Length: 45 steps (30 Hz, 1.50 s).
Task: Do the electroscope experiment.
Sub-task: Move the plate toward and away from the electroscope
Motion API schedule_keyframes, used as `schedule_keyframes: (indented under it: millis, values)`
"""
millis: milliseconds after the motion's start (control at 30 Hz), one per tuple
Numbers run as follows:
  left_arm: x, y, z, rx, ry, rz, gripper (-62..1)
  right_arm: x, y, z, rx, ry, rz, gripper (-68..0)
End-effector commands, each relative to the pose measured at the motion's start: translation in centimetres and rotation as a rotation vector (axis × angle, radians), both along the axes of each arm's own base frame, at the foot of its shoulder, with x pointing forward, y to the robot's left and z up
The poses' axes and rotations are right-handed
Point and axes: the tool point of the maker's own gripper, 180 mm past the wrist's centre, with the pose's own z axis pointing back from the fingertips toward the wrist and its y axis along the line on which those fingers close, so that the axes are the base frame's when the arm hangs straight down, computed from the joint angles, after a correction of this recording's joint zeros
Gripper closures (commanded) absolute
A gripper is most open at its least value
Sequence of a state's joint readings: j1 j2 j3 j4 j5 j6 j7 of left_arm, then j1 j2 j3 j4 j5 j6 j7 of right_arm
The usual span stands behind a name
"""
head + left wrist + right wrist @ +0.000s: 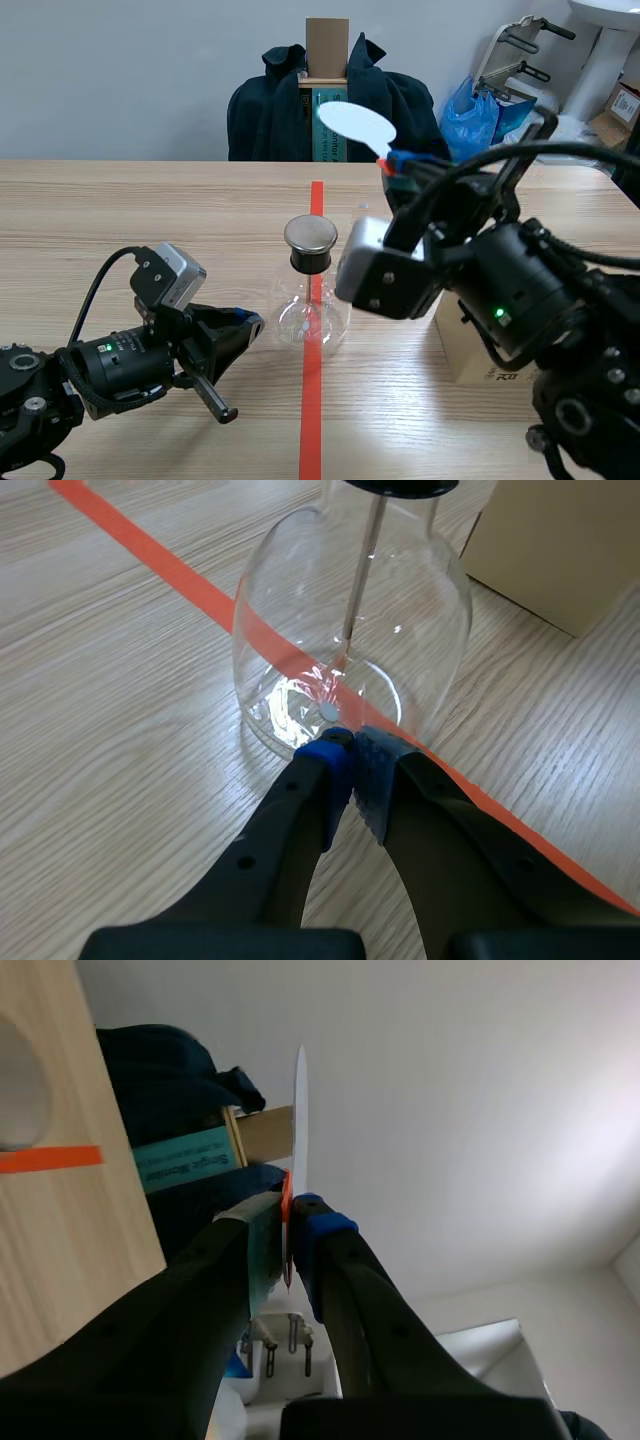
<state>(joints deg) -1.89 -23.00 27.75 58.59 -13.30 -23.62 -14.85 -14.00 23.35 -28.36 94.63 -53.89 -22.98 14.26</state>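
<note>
**A:** So, where is the electroscope, and how will it handle?

**B:** The clear round-bellied glass flask (313,320) with the black stopper and flat round metal disc (311,235) stands on the orange-red tape line. It is about midway between the left and right edges of the pale wooden tabletop (120,220). I'd judge it light, slippery and breakable. The thin metal rod (360,570) hanging inside wants no jolting.

**A:** And where to grip it?

**B:** Probably at the neck just under the stopper, or only steadied low on the belly, with no squeeze on the thin wall. The left gripper (350,750) has its pads pressed together on nothing, with the tips at the foot of the glass. Whether they touch it I cannot tell.

**A:** And the other claw?

**B:** The right gripper (288,1210) is raised above the table and clamped on the orange-red stem of a thin white oval paddle (355,125). The paddle looks stiff, flat and very light, and holding it by the stem seems right because it leaves the blade bare.

**A:** Any writing?

**B:** The tan cardboard box (465,350), just beside the flask toward the right edge, has black print low on its side, too small to read. A teal box (185,1160) beyond the far edge, among dark clothing, has dark lettering that I can't make out reliably.
</note>
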Motion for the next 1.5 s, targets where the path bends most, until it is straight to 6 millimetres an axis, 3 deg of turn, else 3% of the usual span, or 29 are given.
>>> schedule_keyframes:
  millis: [0, 233, 567, 933, 1467]
  values:
    - [0.6, -0.4, 1.1, -0.029, -0.029, 0.005, -3.1, 0.3, -0.2, 1.1, -0.003, -0.049, 0.000, -0.6]
    - [0.6, -0.4, 1.1, -0.029, -0.028, 0.005, -3.1, -0.3, -0.1, -2.7, -0.067, 0.027, 0.020, -0.6]
    - [0.6, -0.4, 1.1, -0.029, -0.028, 0.005, -3.1, -1.1, 0.5, -4.9, -0.145, 0.033, 0.100, -0.6]
    - [0.5, -0.4, 1.1, -0.029, -0.028, 0.005, -3.1, -2.5, 2.0, -4.7, -0.169, -0.006, 0.210, -0.6]
    - [0.5, -0.4, 1.1, -0.029, -0.028, 0.005, -3.1, -1.8, 1.3, -4.3, -0.161, -0.027, 0.151, -0.7]
